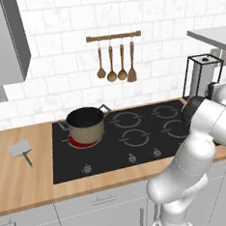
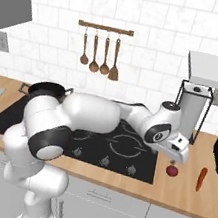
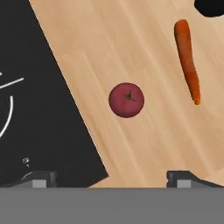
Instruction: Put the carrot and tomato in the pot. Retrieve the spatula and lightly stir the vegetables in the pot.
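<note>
Left base view: the pot point(image 1: 86, 123) sits on the left burner of the black cooktop point(image 1: 123, 155), the ring under it glowing red. The spatula point(image 1: 22, 151) lies flat on the wooden counter point(image 1: 24, 183), left of the cooktop's left edge and apart from it. Four wooden utensils point(image 1: 115, 64) hang from a wall rail above the cooktop.

Right base view: the arm reaches across the cooktop toward the counter's right end. The gripper point(image 2: 177, 159) hangs just above the tomato point(image 2: 172, 170), not touching it. The tomato rests on the counter just off the cooktop's right front corner; the carrot point(image 2: 201, 179) lies to its right, apart, near the counter's front edge.

Hand view: fingertips point(image 3: 40, 179) stand far apart at the bottom corners, jaws wide with nothing between them. The tomato sits centred on bare wood, stem up, beside the cooktop's edge. The carrot lies apart from it toward the upper right.
</note>
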Controlling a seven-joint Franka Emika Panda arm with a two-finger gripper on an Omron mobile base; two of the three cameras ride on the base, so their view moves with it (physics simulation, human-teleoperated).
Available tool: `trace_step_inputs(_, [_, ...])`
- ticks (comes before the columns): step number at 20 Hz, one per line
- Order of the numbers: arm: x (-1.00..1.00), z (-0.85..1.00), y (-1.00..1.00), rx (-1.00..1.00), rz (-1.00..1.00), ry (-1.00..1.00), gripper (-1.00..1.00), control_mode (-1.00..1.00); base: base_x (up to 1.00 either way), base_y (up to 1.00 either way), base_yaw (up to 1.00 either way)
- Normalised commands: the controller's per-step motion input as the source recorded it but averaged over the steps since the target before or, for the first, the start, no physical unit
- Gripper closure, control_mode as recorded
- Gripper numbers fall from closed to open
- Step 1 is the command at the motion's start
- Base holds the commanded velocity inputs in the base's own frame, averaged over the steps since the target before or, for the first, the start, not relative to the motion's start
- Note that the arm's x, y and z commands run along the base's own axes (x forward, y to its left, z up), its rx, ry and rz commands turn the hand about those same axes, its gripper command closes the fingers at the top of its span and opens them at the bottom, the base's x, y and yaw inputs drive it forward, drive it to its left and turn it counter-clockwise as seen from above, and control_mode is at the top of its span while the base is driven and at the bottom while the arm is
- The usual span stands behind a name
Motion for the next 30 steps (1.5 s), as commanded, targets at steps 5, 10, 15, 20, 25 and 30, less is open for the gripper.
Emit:
trace_step_inputs(5, [0.22,-0.41,-0.12,-0.01,-0.05,0.0,-1.0,-1.0,0.0,0.0,0.0])
trace_step_inputs(10, [0.11,-0.45,-0.06,-0.06,-0.11,0.0,-1.0,-1.0,0.0,0.0,0.0])
trace_step_inputs(15, [0.15,-0.3,-0.12,-0.03,-0.1,0.0,-1.0,-1.0,0.0,0.0,0.0])
trace_step_inputs(20, [0.13,-0.23,-0.13,0.0,-0.05,0.0,-1.0,-1.0,0.0,0.0,0.0])
trace_step_inputs(25, [0.11,-0.26,-0.18,0.0,-0.04,0.0,-1.0,-1.0,0.0,0.0,0.0])
trace_step_inputs(30, [0.16,-0.26,-0.16,0.0,-0.02,0.0,-1.0,-1.0,0.0,0.0,0.0])
